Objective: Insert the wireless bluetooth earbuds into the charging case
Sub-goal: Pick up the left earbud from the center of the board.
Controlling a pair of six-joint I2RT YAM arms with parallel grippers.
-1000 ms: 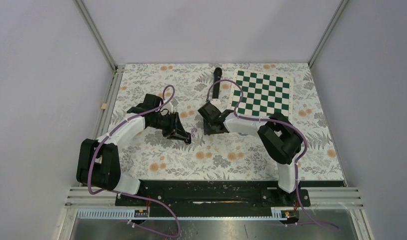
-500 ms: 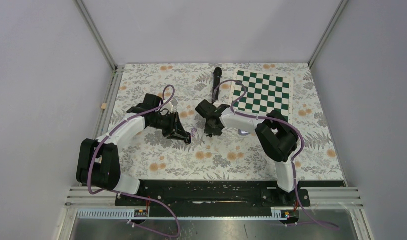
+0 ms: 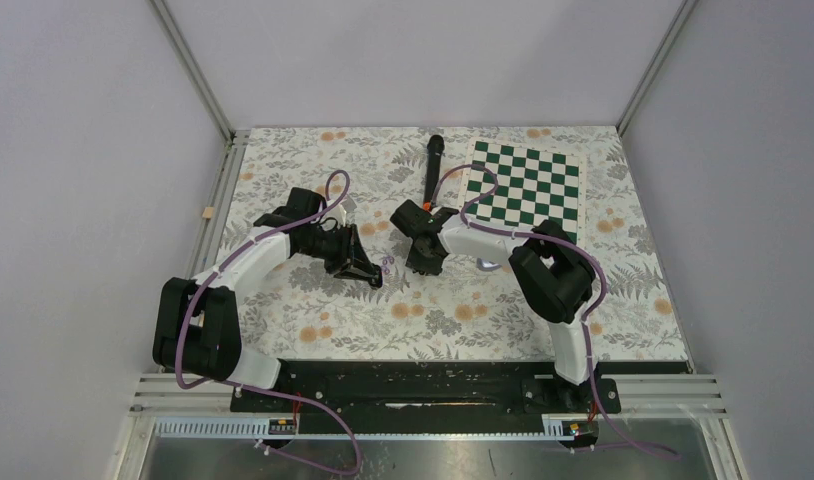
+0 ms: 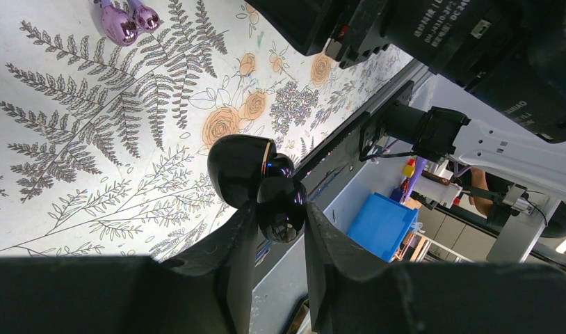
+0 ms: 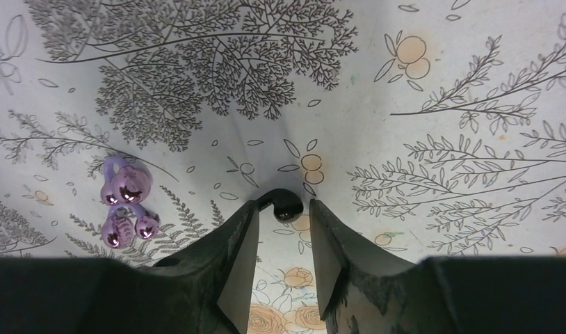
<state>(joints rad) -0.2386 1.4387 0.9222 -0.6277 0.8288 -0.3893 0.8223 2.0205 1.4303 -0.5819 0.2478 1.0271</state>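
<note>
My left gripper [image 4: 280, 214] is shut on the glossy black charging case [image 4: 238, 167] and holds it well above the floral cloth; in the top view this gripper [image 3: 369, 276] is left of centre. My right gripper [image 5: 283, 206] is open and low over the cloth, with a tiny black earbud [image 5: 289, 207] lying between its fingertips, close to the left finger. In the top view it [image 3: 424, 264] is right of the left gripper. Pale purple earbuds [image 5: 127, 209] lie bunched on the cloth between the two grippers and also show in the left wrist view [image 4: 126, 17] and the top view [image 3: 387, 264].
A long black microphone [image 3: 433, 165] with an orange end lies at the back centre. A green and white chessboard [image 3: 528, 185] lies at the back right. The right arm's wrist [image 4: 475, 42] is close to the right of the left gripper.
My right gripper has turned a little, uncovering the microphone's orange end. The left arm has not moved.
</note>
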